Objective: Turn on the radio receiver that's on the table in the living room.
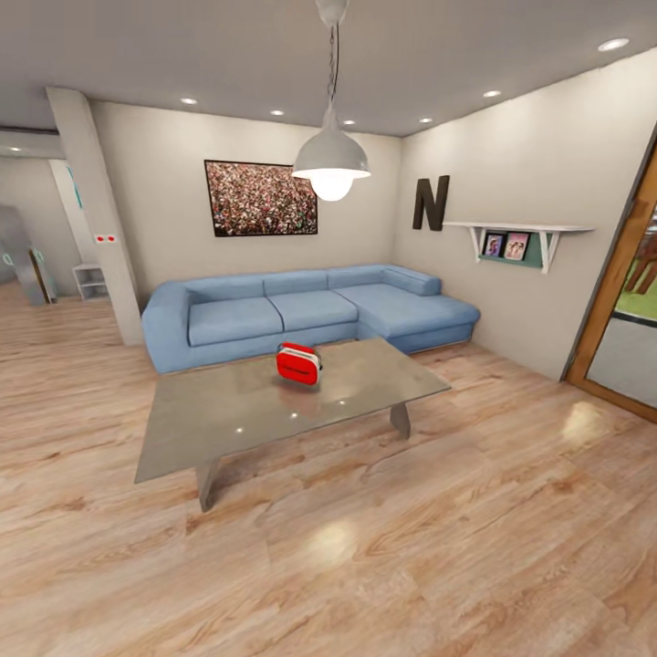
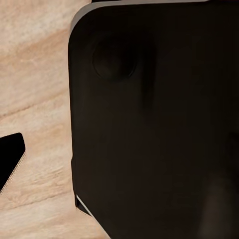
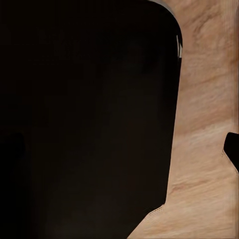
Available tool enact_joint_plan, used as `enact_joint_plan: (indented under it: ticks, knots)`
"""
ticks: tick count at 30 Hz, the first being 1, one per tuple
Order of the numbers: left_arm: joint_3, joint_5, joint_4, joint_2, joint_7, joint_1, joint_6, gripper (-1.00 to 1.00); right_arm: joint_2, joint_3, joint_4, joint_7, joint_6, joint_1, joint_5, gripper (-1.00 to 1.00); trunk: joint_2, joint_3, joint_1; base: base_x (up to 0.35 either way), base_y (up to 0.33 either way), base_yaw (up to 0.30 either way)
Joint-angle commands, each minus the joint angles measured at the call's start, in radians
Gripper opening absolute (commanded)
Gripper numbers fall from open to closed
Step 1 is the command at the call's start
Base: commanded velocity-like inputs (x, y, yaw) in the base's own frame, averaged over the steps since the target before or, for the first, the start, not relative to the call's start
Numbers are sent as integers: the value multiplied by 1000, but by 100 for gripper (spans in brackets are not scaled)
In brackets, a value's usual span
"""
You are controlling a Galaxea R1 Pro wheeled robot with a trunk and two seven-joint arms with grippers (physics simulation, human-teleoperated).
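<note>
Red radio receiver upright on grey surface, toward far edge, 12 o'clock from robot. Blue sofa just behind. End effector states cannot tell: wrist views show dark housing over wood floor.

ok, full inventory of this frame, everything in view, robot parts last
radio: 1, red with a pale edge band, on the table near its far side
table: 1, glossy grey, low, in front of the sofa
sofa: 1, light blue, L-shaped, along the back wall
framed photo: 1, crowd picture, above the sofa
hanging lamp: 1, white, lit, over the table
letter N: 1, dark, right wall
wall shelf: 1, white, right wall, holds 2 small pictures
door frame: 1, wood, far right
floor: light wood planks
robot body: dark panels close in both wrist views, wood floor beside them; grippers not identifiable
</note>
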Motion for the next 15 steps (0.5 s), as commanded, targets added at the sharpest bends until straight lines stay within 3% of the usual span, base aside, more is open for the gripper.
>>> enact_joint_plan:
  ticks: [1,15]
  knots:
    - [0,0,0,0,0,0,0,100,-1,0,0,0,0,0,0,100,0,0,0,323,0,0]
    - [0,1,1,0,2,0,0,100,2,-2,0,-11,11,0,-1,100,0,0,0,323,0,0]
